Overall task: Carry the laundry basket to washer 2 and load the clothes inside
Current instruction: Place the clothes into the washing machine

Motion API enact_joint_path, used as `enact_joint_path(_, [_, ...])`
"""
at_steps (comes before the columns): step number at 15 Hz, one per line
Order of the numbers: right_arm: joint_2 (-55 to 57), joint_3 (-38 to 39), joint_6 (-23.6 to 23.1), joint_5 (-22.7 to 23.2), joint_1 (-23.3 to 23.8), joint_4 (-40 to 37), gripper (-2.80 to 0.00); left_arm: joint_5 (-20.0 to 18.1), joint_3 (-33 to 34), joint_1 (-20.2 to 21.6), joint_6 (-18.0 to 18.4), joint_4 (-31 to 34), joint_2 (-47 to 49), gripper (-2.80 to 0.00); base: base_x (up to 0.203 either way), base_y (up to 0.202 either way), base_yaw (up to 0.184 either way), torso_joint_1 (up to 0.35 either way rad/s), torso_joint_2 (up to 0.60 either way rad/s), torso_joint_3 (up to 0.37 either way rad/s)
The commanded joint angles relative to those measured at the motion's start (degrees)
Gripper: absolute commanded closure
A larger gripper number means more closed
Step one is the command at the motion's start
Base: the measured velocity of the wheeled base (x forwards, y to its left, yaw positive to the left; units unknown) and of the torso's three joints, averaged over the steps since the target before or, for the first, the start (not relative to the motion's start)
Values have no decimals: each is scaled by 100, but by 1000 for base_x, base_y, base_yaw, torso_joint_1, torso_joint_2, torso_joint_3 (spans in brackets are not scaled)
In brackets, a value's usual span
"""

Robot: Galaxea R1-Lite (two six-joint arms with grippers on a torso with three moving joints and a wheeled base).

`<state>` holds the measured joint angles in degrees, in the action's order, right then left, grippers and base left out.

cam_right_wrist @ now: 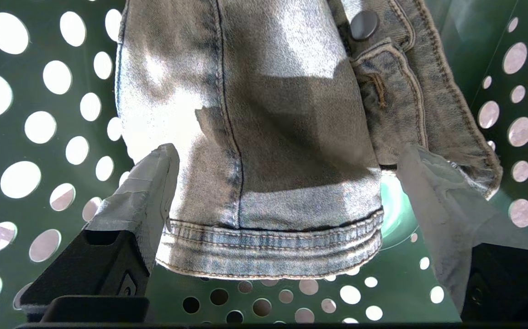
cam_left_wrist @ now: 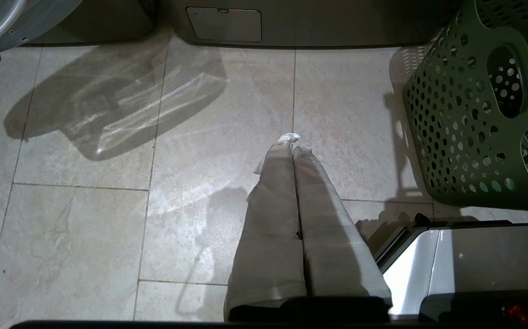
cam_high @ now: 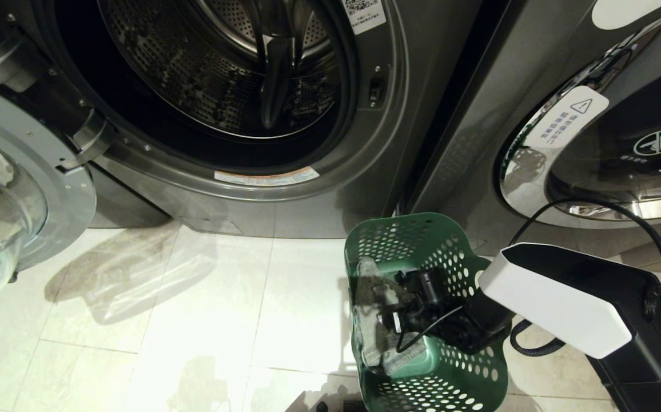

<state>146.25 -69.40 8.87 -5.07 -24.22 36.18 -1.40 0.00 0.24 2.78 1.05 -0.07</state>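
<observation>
— Where is the laundry basket (cam_high: 422, 372)?

— It sits on the floor (cam_high: 193, 320), just in front of the gap between two big grey washers. It is green, with round holes all over.

— Which washer is open?

— The one on the left, the open washer (cam_high: 222, 171). Its round door (cam_high: 4, 189) is swung out to the left side, and you can see the shiny drum (cam_high: 216, 74) inside. The other washer (cam_high: 610, 143), on the right, has its door closed. I cannot see a number on either one.

— And the clothes (cam_high: 373, 320)?

— In the basket, lying on the bottom. They look like faded jeans, with a hem and a metal button.

— What is the right hand (cam_right_wrist: 273, 214) doing?

— It reaches down into the basket. Its two fingers (cam_right_wrist: 147, 196) are wide apart, one on each side of the jeans' hem. They are not squeezing the cloth.

— And the left hand (cam_left_wrist: 293, 141)?

— It hangs over the bare floor tiles, well to the left of the basket. Its fingers are pressed together with nothing between them.
</observation>
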Motion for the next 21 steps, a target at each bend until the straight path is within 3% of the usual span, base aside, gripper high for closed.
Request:
enact_joint_path(1, [15,-12,10,-3,-4,21,-280,0,9,2,3,1,-1,0,0,0,0,0,0,0])
enact_joint_path(21, [176,-197,124,41,-4,-32,-280,0,9,2,3,1,-1,0,0,0,0,0,0,0])
